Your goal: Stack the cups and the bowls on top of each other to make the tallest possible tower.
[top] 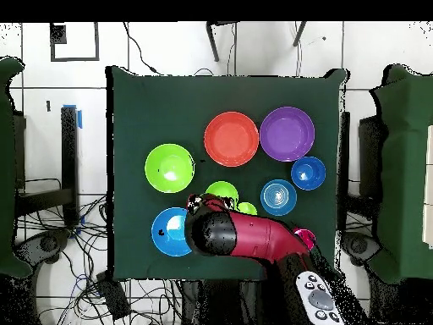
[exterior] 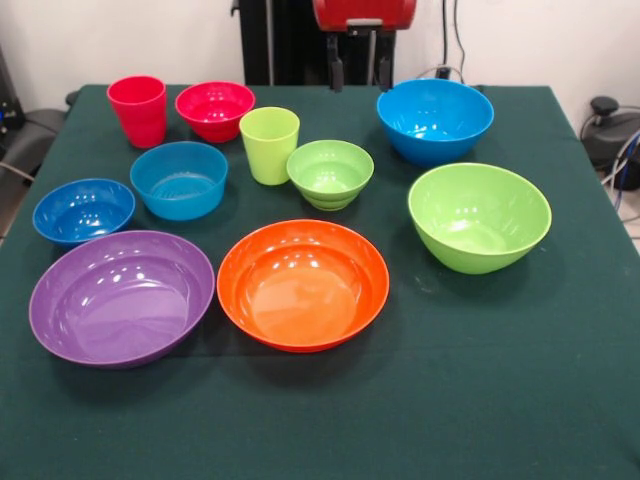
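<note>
My gripper (exterior: 360, 72) hangs open and holds nothing high over the table, near the small green bowl. The red cup (exterior: 138, 110) and the lime green cup (exterior: 269, 144) stand upright, apart from each other. Between them sits the small red bowl (exterior: 214, 108). Nearer the front are the teal-blue bowl (exterior: 179, 180) and the small dark-blue bowl (exterior: 83, 210). Every piece stands singly on the cloth, and no tower shows. In the overhead view my arm (top: 245, 237) covers the red pieces and part of the lime cup (top: 247, 207).
A small ribbed green bowl (exterior: 330, 172) sits right of the lime cup. Large bowls lie around: purple (exterior: 122, 296), orange (exterior: 302, 283), green (exterior: 478, 215) and blue (exterior: 434, 118). The green tablecloth (exterior: 470, 400) covers the table.
</note>
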